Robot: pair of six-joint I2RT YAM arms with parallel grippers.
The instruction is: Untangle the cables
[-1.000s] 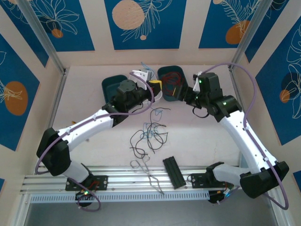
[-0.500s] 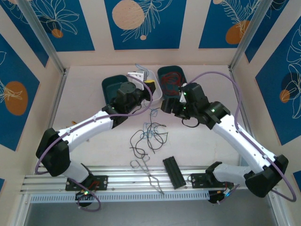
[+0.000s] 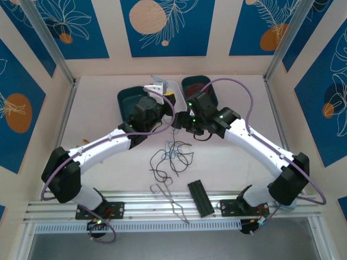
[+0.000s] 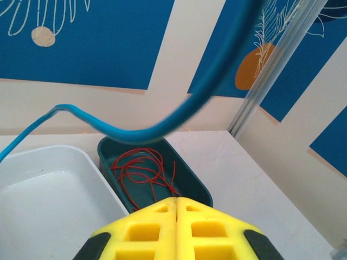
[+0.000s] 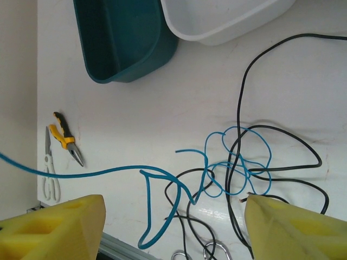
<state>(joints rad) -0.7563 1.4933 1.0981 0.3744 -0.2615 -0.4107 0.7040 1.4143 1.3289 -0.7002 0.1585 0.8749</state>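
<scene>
Swinging in from the right-hand teal tray (image 4: 191,174) over the last second, the right arm now reaches left across the table, and the right gripper (image 5: 174,201) hangs above the tangle of cables (image 3: 173,154) at mid-table. Its yellow fingers (image 5: 59,227) stand wide apart with nothing between them. Below it, thin blue loops (image 5: 236,162) lie knotted with black cables (image 5: 245,92) on the white tabletop. One blue cable (image 5: 103,172) rises out of this heap and runs off leftward in the air. The left gripper (image 4: 177,203) is raised over the white tray (image 4: 49,189), its pads pressed fully together; that blue cable (image 4: 135,135) arcs across its wrist view, though whether the pads pinch it cannot be told. A red cable (image 4: 142,172) lies coiled in the right-hand teal tray, just beside the white one. The left-hand teal tray (image 5: 124,49) sits on the white tray's other side. Metal tongs (image 3: 171,200) and a black bar (image 3: 199,197) lie near the front rail.
</scene>
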